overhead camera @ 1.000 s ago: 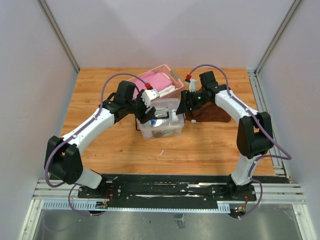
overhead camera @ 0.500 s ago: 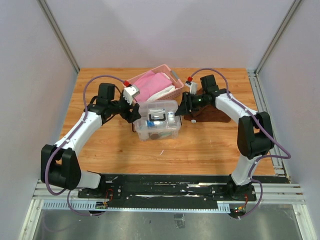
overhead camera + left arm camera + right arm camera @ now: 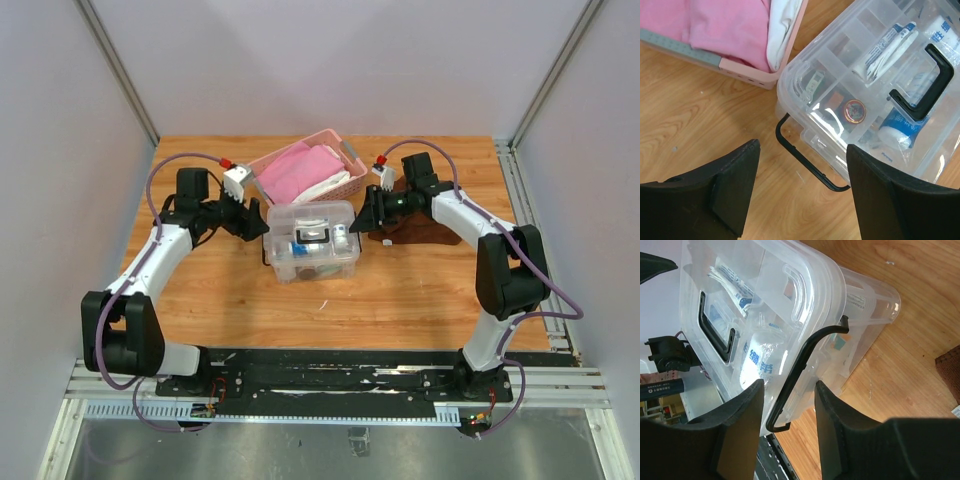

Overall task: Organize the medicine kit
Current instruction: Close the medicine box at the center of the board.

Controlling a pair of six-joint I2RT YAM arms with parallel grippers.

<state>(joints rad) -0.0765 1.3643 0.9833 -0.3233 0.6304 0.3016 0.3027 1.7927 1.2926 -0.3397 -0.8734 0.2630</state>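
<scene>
The medicine kit, a clear box with its lid on and a dark handle, stands mid-table. Tubes, packets and a small round tin show through the lid. My left gripper is open just left of the kit, and its fingers frame bare wood and the kit's black wire latch, which hangs outward. My right gripper is at the kit's right side. Its fingers straddle the right-hand black latch with a gap on both sides, touching nothing. The kit fills that view.
A pink slatted basket with pink and white cloth stands right behind the kit, and its rim is close to the kit's corner. A brown cloth lies under the right arm. A small white scrap lies in front of the kit.
My left gripper has pulled back leftward from over the kit to its left side. The right gripper's jaws have narrowed around the right latch.
</scene>
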